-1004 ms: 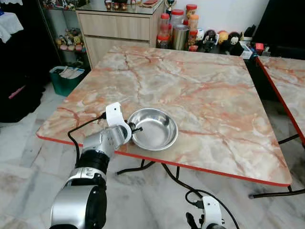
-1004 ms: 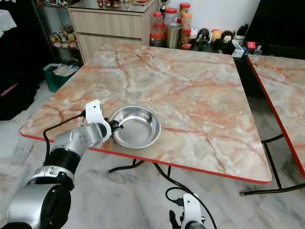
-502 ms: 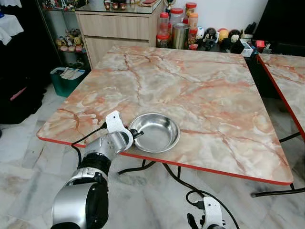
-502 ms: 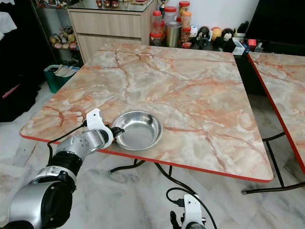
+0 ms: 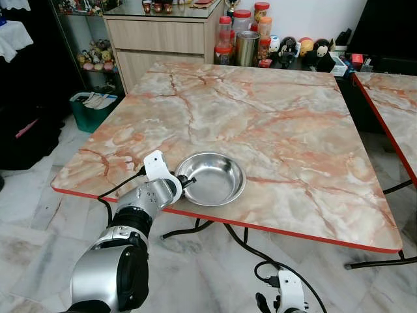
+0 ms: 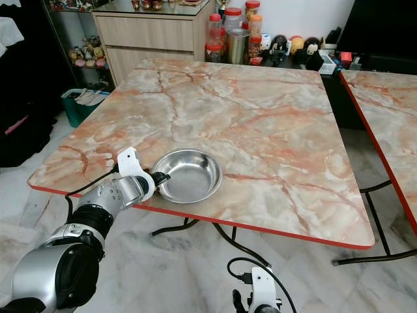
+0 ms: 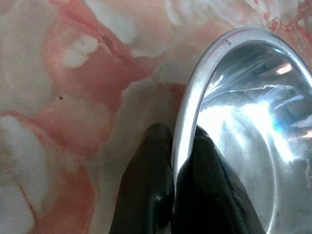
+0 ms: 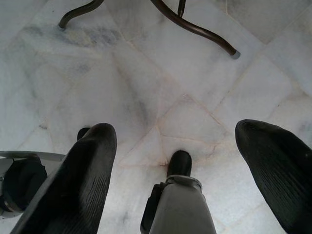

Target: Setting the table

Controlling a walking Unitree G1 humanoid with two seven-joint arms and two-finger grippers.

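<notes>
The left gripper (image 7: pixel 174 161) was pinching the rim of the shallow, round stainless-steel bowl (image 5: pixel 212 178), 1 black finger (image 7: pixel 148 190) outside the wall and the other inside it, the 2 pressed together on the thin metal. The bowl sat flat on the pink-and-orange marble-patterned table (image 5: pixel 273 124), directly ahead of the fingertips and close to the red-trimmed near edge, with the silver forearm reaching in from below that edge. Beyond the bowl, the tabletop stretched away bare toward the far side, where a row of red-lidded jars (image 5: pixel 242 29) and a wooden cabinet (image 5: pixel 159 39) stood well apart from the grip.

The right gripper (image 8: pixel 178 161) hung idle low beside the body, its 2 fingers spread wide above the pale marble floor tiles (image 8: pixel 161 63) and a dark metal table leg (image 8: pixel 195 27).

By my reading, the step in hand was placing this bowl at a setting. The next move would call for either sliding it further in from the edge or opening the fingers and backing off along the rim line, so the light bowl was not dragged or tipped.
</notes>
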